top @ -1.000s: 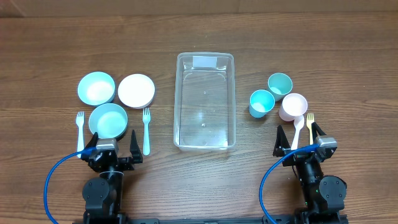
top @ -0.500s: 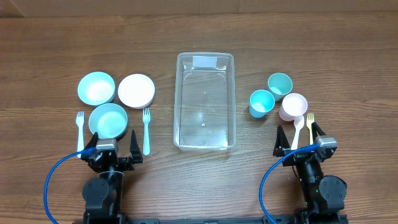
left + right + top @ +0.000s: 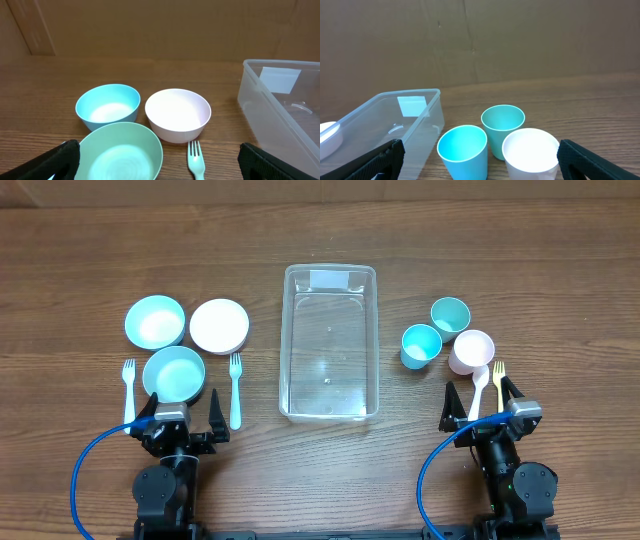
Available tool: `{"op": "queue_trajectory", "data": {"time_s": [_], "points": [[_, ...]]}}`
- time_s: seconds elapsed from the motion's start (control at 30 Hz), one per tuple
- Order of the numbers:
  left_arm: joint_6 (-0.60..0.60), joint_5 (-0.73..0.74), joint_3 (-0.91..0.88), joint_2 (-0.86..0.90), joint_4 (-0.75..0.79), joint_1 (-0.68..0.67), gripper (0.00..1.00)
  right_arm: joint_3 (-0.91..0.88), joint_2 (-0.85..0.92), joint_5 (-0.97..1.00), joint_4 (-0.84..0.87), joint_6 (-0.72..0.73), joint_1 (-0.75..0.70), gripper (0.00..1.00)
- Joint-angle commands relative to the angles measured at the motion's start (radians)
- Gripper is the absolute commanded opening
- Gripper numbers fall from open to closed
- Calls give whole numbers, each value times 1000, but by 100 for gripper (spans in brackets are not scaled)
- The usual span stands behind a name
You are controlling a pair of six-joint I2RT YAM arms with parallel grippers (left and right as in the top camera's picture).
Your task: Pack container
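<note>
The clear rectangular container (image 3: 330, 345) stands empty at the table's middle; it also shows in the left wrist view (image 3: 280, 107) and the right wrist view (image 3: 385, 125). Left of it are two teal bowls (image 3: 155, 321) (image 3: 174, 373), a white bowl (image 3: 219, 326) and two teal forks (image 3: 235, 390) (image 3: 128, 388). Right of it are two teal cups (image 3: 421, 345) (image 3: 450, 315), a pale pink cup (image 3: 472, 351), a white spoon (image 3: 479, 388) and a yellow fork (image 3: 498, 380). My left gripper (image 3: 181, 418) is open and empty just near of the near bowl. My right gripper (image 3: 483, 408) is open and empty near the spoon.
Blue cables (image 3: 85, 470) loop beside both arm bases at the near edge. A brown cardboard wall (image 3: 160, 27) stands behind the table.
</note>
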Motion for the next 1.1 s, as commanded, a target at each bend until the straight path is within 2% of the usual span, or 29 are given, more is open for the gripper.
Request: {"op": "queue_trajectory", "data": {"time_s": [0.0, 0.93, 1.07], "points": [[-18, 8, -3, -9, 2, 5, 100, -10, -10, -5, 7, -3, -5, 100], [-18, 8, -3, -9, 2, 5, 100, -10, -10, -6, 9, -3, -5, 100], [-18, 8, -3, -9, 2, 5, 100, -9, -10, -84, 100, 4, -3, 100]]}}
